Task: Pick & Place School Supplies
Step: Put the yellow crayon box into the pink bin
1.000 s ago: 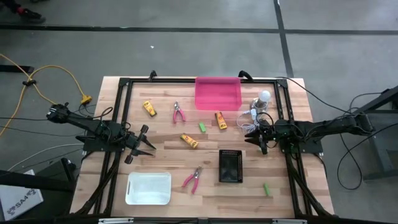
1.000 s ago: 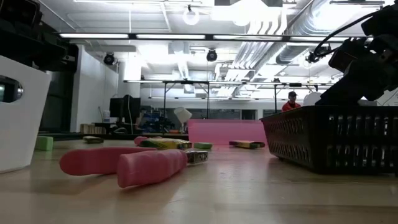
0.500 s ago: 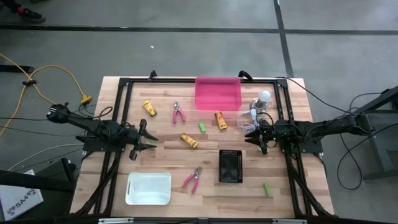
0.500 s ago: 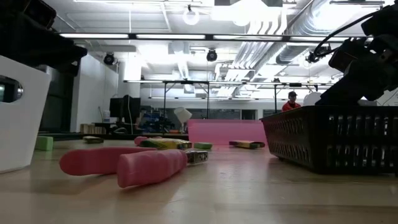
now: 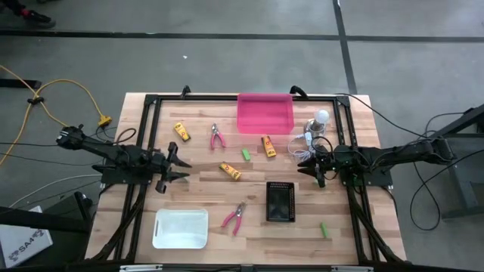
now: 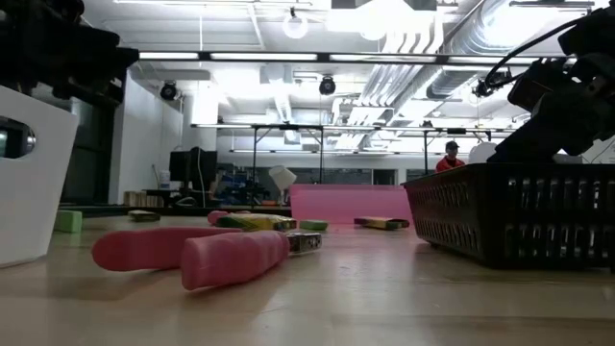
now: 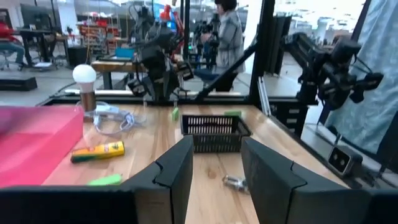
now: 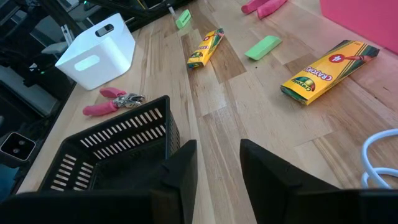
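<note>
The school supplies lie loose on the wooden table. Three yellow crayon boxes (image 5: 181, 131) (image 5: 230, 171) (image 5: 268, 145) lie flat, as do two pink-handled pliers (image 5: 218, 137) (image 5: 234, 217). Green blocks lie mid-table (image 5: 246, 154) and near the front right (image 5: 324, 229); a third shows in the right wrist view (image 8: 182, 18). My left gripper (image 5: 178, 166) (image 7: 216, 155) is open and empty at the table's left. My right gripper (image 5: 314, 168) (image 8: 216, 155) is open and empty at the right, beside the black basket (image 5: 280, 202).
A pink bin (image 5: 265, 113) stands at the far middle and a white bin (image 5: 181, 228) at the near left. A white bulb (image 5: 321, 117) with a coiled white cable (image 5: 302, 147) sits at the far right. A black frame (image 5: 147, 136) borders the table.
My left gripper has shifted a little toward the table's far edge, staying open. Nothing on the table has moved.
</note>
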Tool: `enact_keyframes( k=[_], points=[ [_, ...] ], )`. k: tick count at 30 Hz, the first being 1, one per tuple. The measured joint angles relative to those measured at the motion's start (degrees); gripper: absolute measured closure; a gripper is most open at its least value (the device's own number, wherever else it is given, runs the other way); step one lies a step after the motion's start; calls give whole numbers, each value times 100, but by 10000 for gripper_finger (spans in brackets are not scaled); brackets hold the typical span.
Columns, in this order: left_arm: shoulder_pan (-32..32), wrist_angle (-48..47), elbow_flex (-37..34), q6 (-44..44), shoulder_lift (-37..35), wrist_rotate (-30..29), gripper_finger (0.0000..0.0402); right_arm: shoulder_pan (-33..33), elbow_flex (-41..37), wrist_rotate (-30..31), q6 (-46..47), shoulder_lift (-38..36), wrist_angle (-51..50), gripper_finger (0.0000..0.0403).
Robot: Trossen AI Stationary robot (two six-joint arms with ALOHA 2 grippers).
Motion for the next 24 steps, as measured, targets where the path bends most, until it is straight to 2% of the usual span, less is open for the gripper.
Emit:
enact_keyframes(
  k=[6,12,19,24],
  points=[
    [0,160,129,232,54,-198,269,-1,0,1,1,2,1,292],
    [13,148,508,244,533,-290,269,-1,0,-1,1,2,-1,292],
    [193,122,1183,198,1512,-298,269,-1,0,1,2,1,1,292],
    [335,-376,1828,-76,2305,-295,269,-1,0,0,0,2,1,292]
  ],
)
